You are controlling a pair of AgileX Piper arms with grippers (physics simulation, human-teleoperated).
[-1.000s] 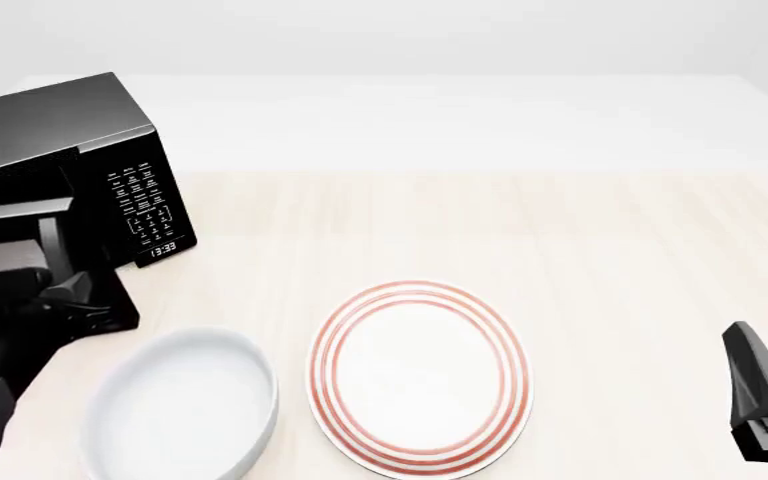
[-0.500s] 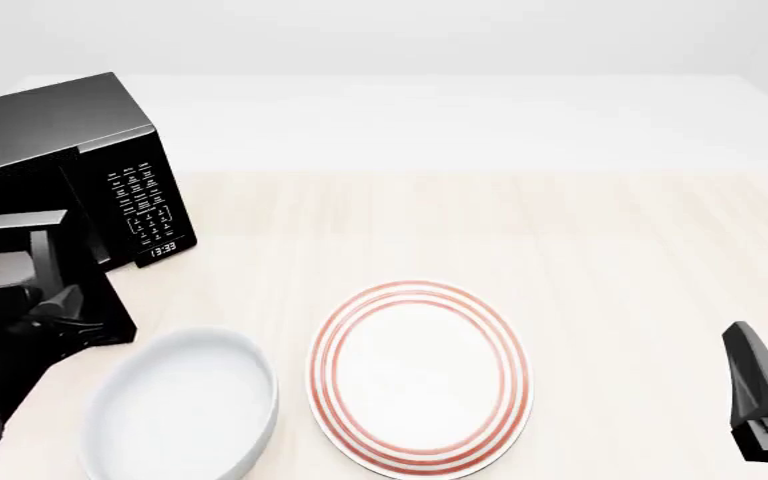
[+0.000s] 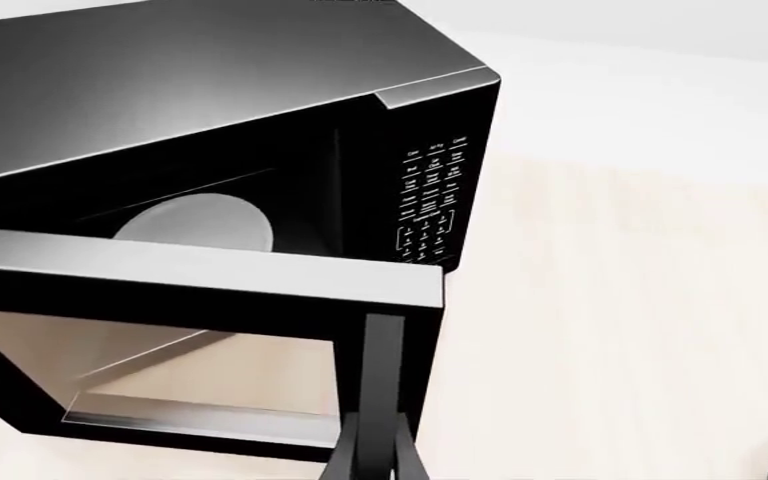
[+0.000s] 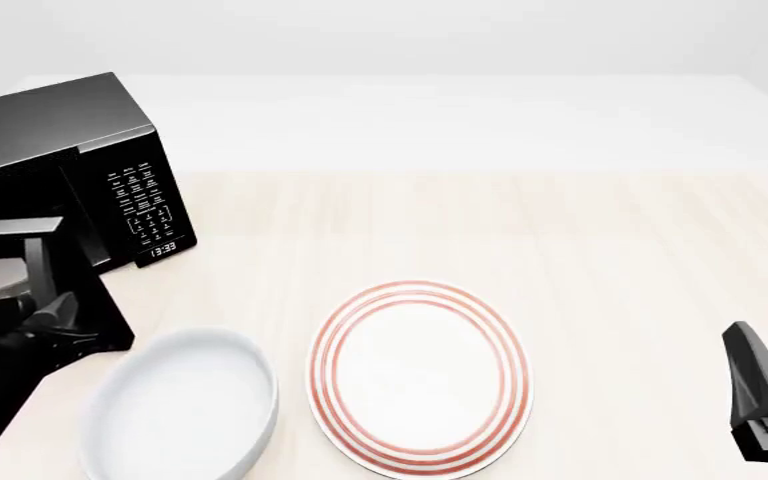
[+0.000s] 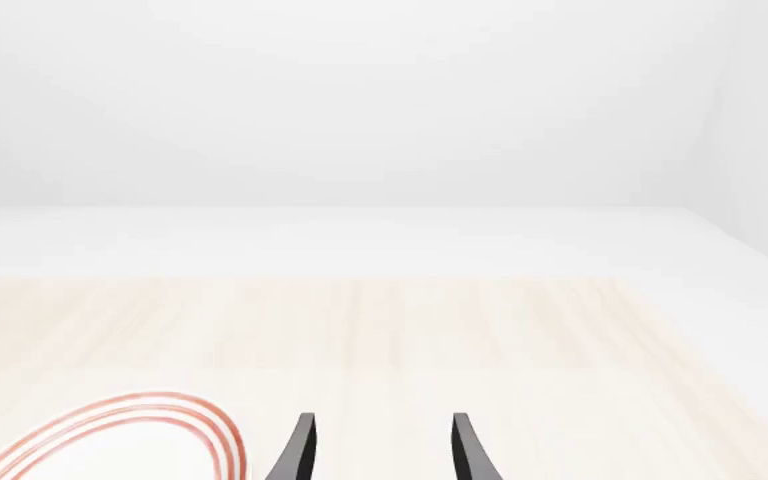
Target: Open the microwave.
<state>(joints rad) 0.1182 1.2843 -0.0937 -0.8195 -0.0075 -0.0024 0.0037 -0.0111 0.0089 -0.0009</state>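
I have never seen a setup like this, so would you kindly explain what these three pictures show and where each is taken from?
These are simulator renders of two robot arms at a table. The front view looks down over it: a black microwave at the left with its door swung open, a white bowl, and a red-ringed plate. The other two pictures come from cameras on each arm's wrist. The left end effector closes on the door's handle; a white turntable shows inside. The right end effector is open, holding nothing.
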